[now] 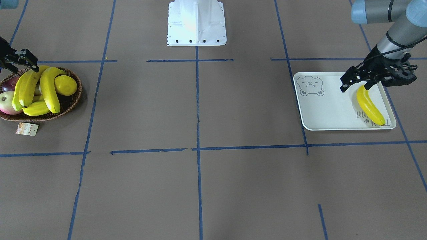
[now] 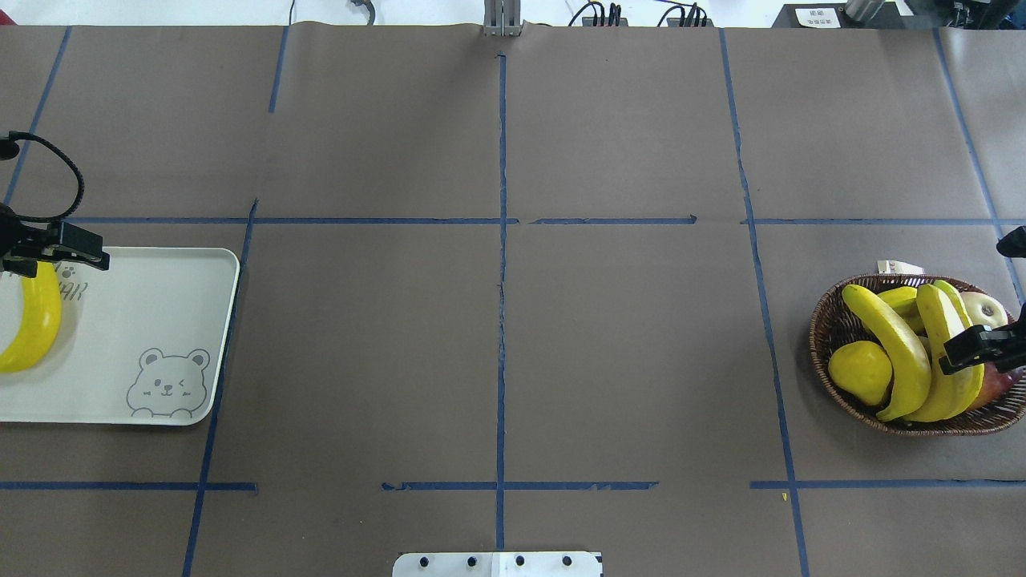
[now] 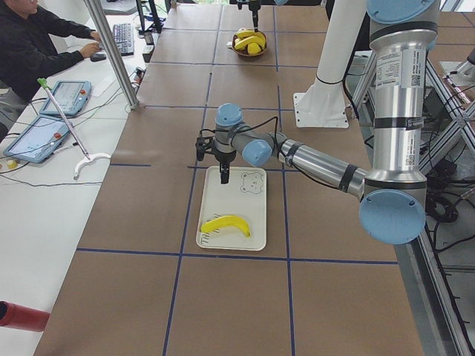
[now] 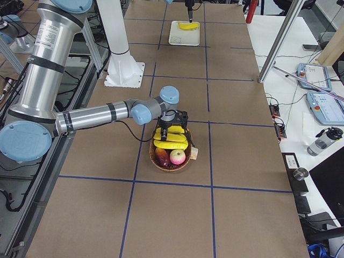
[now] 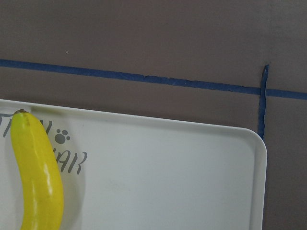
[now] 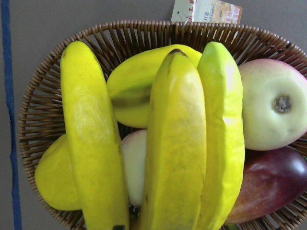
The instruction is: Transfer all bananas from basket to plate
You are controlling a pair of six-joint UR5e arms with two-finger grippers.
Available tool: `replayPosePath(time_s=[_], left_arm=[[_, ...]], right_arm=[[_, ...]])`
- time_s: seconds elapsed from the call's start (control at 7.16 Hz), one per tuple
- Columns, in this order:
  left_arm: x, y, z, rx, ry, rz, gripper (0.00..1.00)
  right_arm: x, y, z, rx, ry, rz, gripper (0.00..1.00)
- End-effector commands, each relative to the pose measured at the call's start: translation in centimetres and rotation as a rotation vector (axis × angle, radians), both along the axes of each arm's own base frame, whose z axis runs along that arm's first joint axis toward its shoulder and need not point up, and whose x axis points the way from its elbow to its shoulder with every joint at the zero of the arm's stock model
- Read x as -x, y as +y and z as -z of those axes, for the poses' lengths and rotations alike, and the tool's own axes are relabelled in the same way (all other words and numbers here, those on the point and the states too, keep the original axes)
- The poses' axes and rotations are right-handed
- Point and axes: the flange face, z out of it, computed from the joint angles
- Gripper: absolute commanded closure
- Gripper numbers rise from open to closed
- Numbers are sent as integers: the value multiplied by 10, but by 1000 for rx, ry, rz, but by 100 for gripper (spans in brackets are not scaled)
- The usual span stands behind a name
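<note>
Banana (image 1: pixel 369 106) lies on plate (image 1: pixel 327 113) below wide left gripper (image 1: pixel 355 88); right gripper (image 1: pixel 24 68), wide, hovers over bananas (image 1: pixel 50 88) in basket (image 1: pixel 71 100).

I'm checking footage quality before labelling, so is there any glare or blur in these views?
Front-facing view: the white robot base is blown out, detail lost. Right wrist view: sharp, soft sheen on the bananas in the basket. Left wrist view: crisp, a highlight streak down the banana on the plate. No motion blur anywhere.
</note>
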Motion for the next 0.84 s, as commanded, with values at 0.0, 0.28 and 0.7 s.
replayPosePath(time_s=[0.0, 0.28, 0.7], left_arm=[[0, 0, 1, -2, 1, 0, 1], [0, 0, 0, -1, -1, 0, 1], [0, 0, -1, 0, -2, 0, 1]], right_arm=[[6, 0, -7, 9, 6, 13, 26], [8, -1, -6, 8, 4, 15, 44], [11, -5, -2, 1, -2, 16, 63]])
